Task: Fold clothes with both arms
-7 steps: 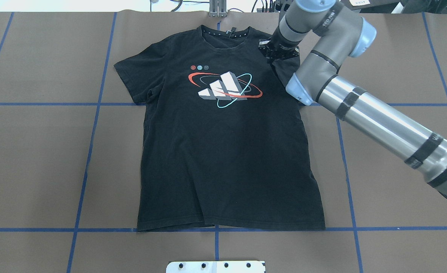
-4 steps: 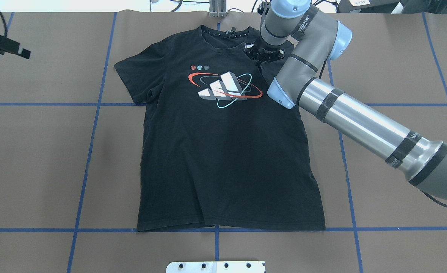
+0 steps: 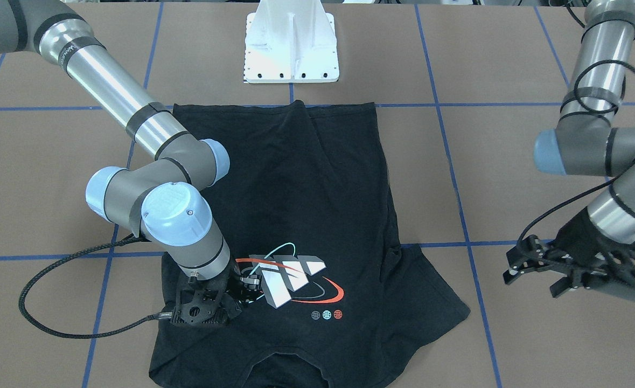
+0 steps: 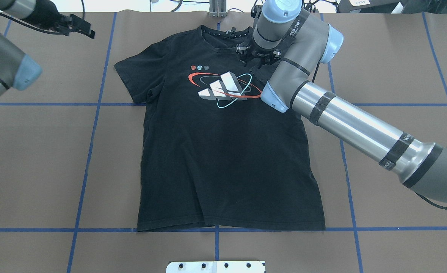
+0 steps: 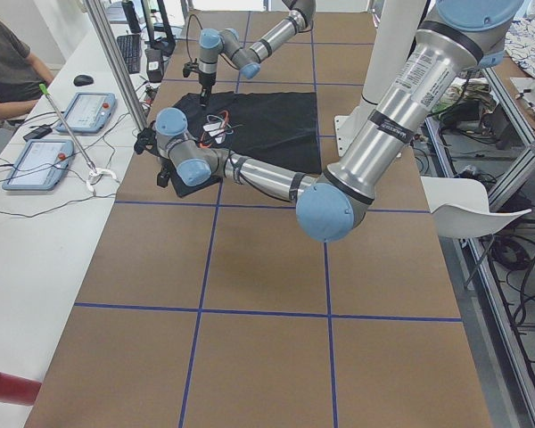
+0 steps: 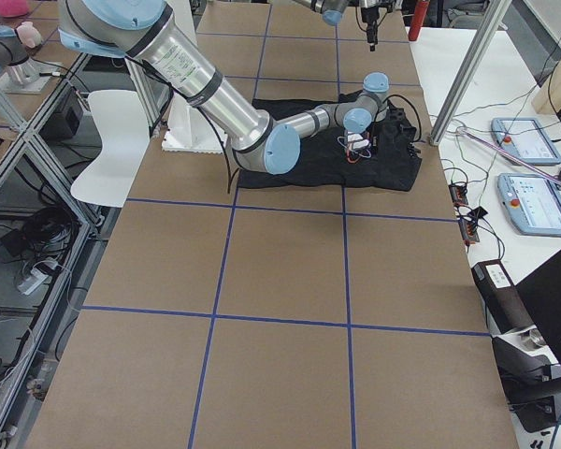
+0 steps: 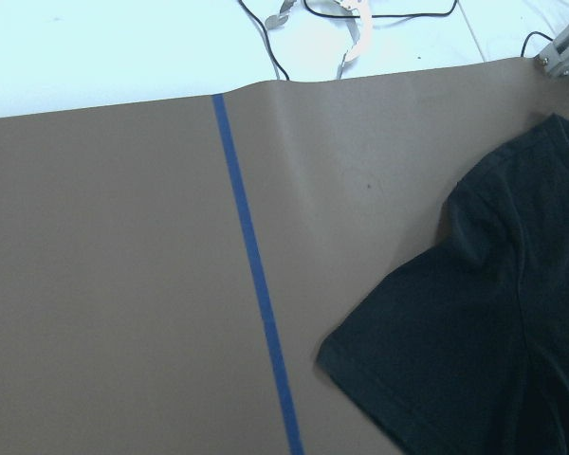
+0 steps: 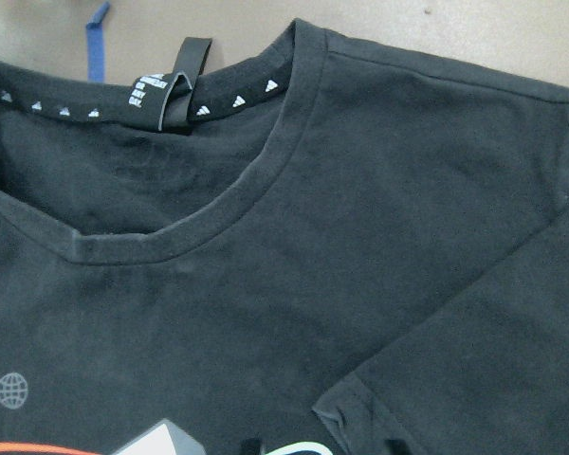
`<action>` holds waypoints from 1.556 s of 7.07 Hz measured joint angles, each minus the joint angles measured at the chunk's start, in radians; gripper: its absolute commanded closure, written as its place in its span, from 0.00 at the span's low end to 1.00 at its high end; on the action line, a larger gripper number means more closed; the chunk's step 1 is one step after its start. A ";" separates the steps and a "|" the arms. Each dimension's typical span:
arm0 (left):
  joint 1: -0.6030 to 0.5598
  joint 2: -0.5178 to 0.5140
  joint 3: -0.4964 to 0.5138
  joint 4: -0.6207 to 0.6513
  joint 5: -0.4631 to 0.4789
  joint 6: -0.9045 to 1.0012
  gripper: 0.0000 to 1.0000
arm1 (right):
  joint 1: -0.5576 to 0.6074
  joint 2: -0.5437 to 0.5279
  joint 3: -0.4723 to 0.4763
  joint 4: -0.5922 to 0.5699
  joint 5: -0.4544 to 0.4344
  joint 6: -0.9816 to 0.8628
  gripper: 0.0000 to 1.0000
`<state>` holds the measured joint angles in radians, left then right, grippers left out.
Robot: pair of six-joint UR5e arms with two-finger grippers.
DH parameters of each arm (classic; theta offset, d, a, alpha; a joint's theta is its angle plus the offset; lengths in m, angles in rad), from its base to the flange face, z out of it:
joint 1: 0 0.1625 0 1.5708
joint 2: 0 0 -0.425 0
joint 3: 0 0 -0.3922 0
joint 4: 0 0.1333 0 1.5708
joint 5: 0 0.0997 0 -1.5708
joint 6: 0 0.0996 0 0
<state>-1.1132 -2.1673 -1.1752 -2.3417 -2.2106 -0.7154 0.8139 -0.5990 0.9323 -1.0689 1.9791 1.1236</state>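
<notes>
The black T-shirt [image 4: 223, 159] lies flat on the brown table with its orbit logo [image 4: 225, 89] facing up and its collar at the far edge. My right gripper [image 4: 254, 60] is low over the shirt's right shoulder, beside the logo [image 3: 290, 275]. It is opening to release the right sleeve, which is folded inward over the chest; the sleeve hem [image 8: 337, 412] shows puckered in the right wrist view. My left gripper [image 4: 90, 31] is open and empty. It hovers over bare table beyond the left sleeve [image 7: 427, 322] and also shows in the front view [image 3: 530, 277].
The white base pedestal [image 3: 291, 48] stands at the robot's side of the table, behind the shirt's hem. Blue tape lines [image 4: 90, 125] grid the brown cover. Cables and a bracket [image 4: 217, 9] lie past the far edge. An operator [image 5: 4, 62] and teach pendants sit beside the table.
My right gripper has moved left across the shoulder towards the collar, and the sleeve has come inward with it. My left arm has come into view at the upper left, moving right.
</notes>
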 measured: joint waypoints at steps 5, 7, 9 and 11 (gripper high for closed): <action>0.061 -0.132 0.227 -0.074 0.031 -0.044 0.14 | 0.017 -0.273 0.424 -0.041 0.073 0.048 0.00; 0.105 -0.142 0.261 -0.077 0.081 -0.038 0.26 | 0.027 -0.416 0.585 -0.043 0.086 0.048 0.00; 0.140 -0.138 0.264 -0.078 0.119 -0.034 0.30 | 0.032 -0.464 0.632 -0.043 0.096 0.048 0.00; 0.146 -0.133 0.270 -0.073 0.126 -0.034 0.32 | 0.032 -0.479 0.646 -0.043 0.096 0.048 0.00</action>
<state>-0.9672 -2.2998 -0.9048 -2.4149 -2.0841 -0.7490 0.8457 -1.0783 1.5787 -1.1121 2.0755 1.1720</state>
